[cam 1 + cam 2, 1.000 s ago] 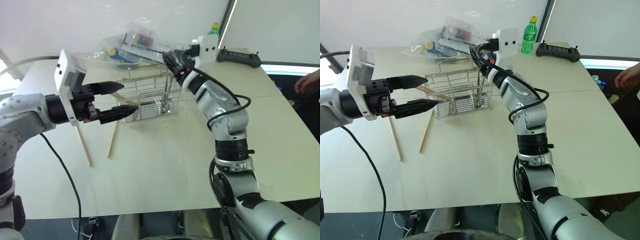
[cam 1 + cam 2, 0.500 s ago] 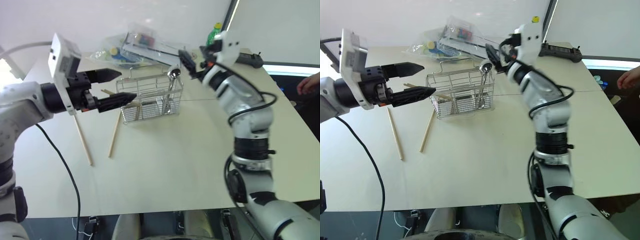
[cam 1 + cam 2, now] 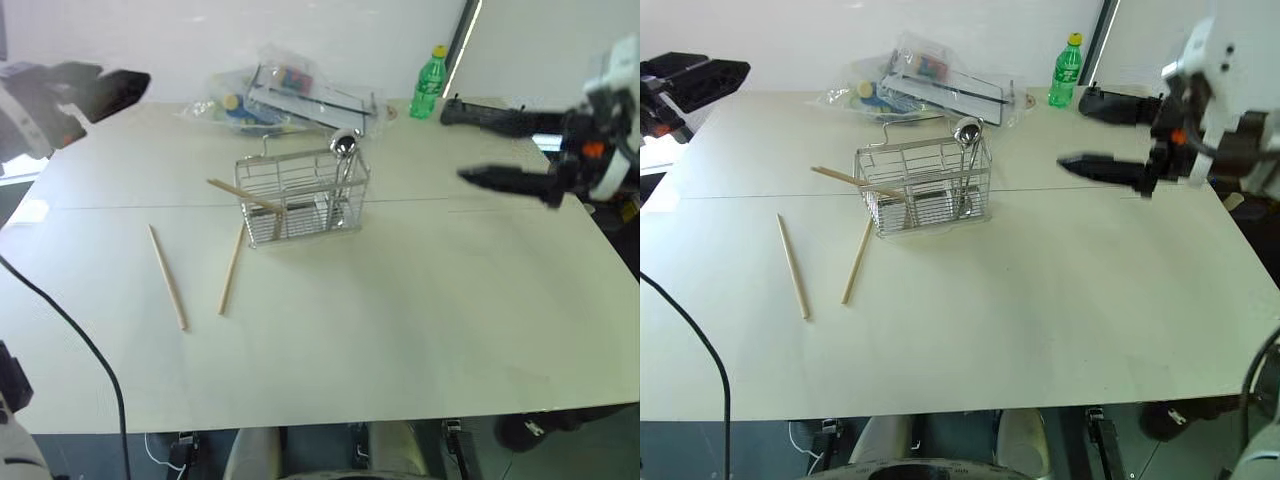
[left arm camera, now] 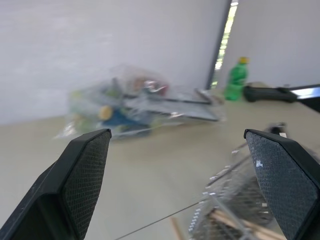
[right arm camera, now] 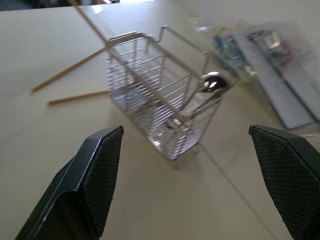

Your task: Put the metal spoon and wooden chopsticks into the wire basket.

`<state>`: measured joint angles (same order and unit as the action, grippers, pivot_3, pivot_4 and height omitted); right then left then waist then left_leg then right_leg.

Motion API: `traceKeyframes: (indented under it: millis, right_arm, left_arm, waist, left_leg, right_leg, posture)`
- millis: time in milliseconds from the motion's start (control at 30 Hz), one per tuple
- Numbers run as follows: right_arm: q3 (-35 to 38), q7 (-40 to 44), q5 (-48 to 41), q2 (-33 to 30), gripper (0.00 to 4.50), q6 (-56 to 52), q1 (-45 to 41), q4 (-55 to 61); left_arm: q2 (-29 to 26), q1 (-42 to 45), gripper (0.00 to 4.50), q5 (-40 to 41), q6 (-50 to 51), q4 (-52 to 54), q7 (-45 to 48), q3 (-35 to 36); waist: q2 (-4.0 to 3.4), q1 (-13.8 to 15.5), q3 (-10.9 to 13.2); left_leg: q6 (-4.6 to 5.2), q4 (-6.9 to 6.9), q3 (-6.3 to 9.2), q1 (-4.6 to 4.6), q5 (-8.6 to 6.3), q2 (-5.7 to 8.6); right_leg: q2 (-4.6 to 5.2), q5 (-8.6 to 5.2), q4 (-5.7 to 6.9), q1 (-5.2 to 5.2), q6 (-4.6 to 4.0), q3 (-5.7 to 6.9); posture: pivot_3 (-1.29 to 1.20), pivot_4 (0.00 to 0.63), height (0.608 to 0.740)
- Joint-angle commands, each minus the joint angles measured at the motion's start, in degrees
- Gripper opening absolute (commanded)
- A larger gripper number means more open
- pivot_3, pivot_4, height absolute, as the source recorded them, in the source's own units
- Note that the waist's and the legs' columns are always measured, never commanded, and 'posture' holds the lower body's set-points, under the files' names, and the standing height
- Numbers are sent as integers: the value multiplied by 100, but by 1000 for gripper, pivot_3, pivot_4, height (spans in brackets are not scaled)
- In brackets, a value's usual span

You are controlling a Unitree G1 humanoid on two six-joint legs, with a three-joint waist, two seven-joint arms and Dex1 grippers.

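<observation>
Holding our two black-fingered grippers wide apart and empty, we have pulled both arms back from where they stood a second ago. Our right gripper [image 3: 1118, 135], which was then reaching over the far right corner of the small chrome wire-grid basket [image 3: 923, 187], now hangs well to the right of it, above the pale table [image 3: 1040, 300], fingers spread with nothing between them. Our left gripper [image 3: 108, 85], which then hovered just left of the basket, has swung up and away to the far left edge of the scene, its fingers likewise parted and bare.

The slim shiny metal spoon [image 3: 966, 140] now stands in the basket's right end, round bowl up above the rim and handle down inside; a second ago our right gripper covered that spot. One light tan wooden chopstick [image 3: 855, 181] leans in the basket, its upper end jutting out past the left rim. Two more plain wooden chopsticks lie flat on the table to the left of the basket, where they were before: one [image 3: 857, 261] close by the basket's left corner, the other [image 3: 792, 265] further left.

Behind the basket sit a clear plastic bag of mixed items [image 3: 915, 80], a green plastic bottle [image 3: 1065, 71] and a black handheld controller [image 3: 497, 114].
</observation>
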<state>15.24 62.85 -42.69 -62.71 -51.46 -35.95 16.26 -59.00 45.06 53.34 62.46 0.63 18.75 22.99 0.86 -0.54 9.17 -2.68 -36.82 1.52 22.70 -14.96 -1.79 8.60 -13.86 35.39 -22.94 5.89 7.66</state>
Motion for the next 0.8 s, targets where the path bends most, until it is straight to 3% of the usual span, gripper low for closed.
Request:
traceKeyframes:
  millis: [33, 333, 567, 800]
  right_arm:
    - [382, -204, -250, 15, 4128, -38, 257, 558]
    - [313, -719, -626, 221, 4128, -240, 426, 873]
    - [187, -1310, -916, 518, 4128, -455, 280, 1091]
    - [478, -1596, -1247, 479, 4128, -568, 589, 1381]
  left_arm:
    - [168, 90, 4500, -654, 530, -351, -884, -204]
    - [1769, 831, 4500, -2145, 1913, -1901, -2848, -37]
    - [2414, 1347, 4500, -2941, 1551, -3274, -3388, 287]
    - [2675, 1743, 4500, -3321, 598, -4638, -3250, 232]
  waist:
    - [1, 11, 3]
    - [56, 140, 31]
    - [68, 135, 36]
    - [69, 137, 36]
  left_leg:
    - [-1, 0, 0, -10, 0, 0]
    - [-3, -5, 1, -18, 0, 2]
    - [-10, -4, 0, -13, 3, 4]
    - [-15, -6, -1, -15, 6, 4]
  right_leg:
    - [1, 0, -1, 11, 0, 0]
    - [1, 4, -6, 25, 4, 0]
    - [2, 21, -16, 28, -11, 1]
    - [3, 22, -16, 29, -5, 2]
  posture:
    - [0, 150, 675]
    - [0, 150, 675]
    - [0, 150, 675]
    - [0, 150, 675]
